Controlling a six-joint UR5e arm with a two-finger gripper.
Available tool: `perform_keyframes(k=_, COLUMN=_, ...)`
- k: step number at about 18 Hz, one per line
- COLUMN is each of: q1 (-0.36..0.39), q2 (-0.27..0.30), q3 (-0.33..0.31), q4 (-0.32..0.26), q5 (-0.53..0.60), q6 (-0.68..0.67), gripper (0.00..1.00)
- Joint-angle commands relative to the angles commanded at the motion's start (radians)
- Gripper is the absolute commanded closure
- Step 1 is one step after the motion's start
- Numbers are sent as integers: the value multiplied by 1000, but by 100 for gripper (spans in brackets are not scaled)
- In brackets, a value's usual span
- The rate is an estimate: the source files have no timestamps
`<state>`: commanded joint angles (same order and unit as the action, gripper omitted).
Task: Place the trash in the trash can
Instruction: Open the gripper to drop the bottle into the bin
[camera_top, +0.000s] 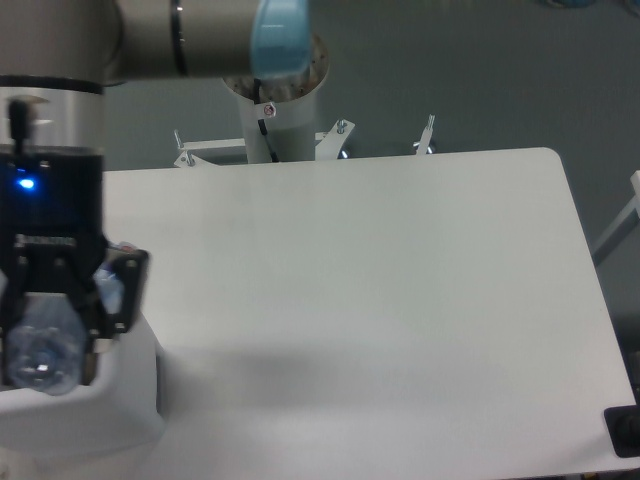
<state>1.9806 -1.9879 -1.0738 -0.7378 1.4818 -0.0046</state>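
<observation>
My gripper (45, 345) hangs at the far left, directly above the white trash can (120, 410), and is shut on a crushed clear plastic bottle (42, 355). The bottle points down into the can's opening, its base end lowest. The arm's wrist and the gripper body cover most of the can, so only its right wall and front rim show. Anything lying inside the can is hidden by the gripper and bottle.
The white table (380, 280) stretches to the right with a rounded far corner. The arm's base post (275, 120) stands behind the table's back edge, with metal brackets (428, 135) beside it. A dark object (625, 430) sits at the lower right.
</observation>
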Motion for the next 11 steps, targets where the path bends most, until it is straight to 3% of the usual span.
perform_keyframes(k=8, q1=-65, q2=-54, q3=-8, q4=0, q5=0, q6=-2, gripper=36)
perform_keyframes(k=9, q1=-65, q2=-54, q3=-12, q4=0, q5=0, q6=-2, gripper=33)
perform_keyframes(k=11, q1=-65, q2=-52, q3=-29, q4=0, q5=3, q6=-2, gripper=13)
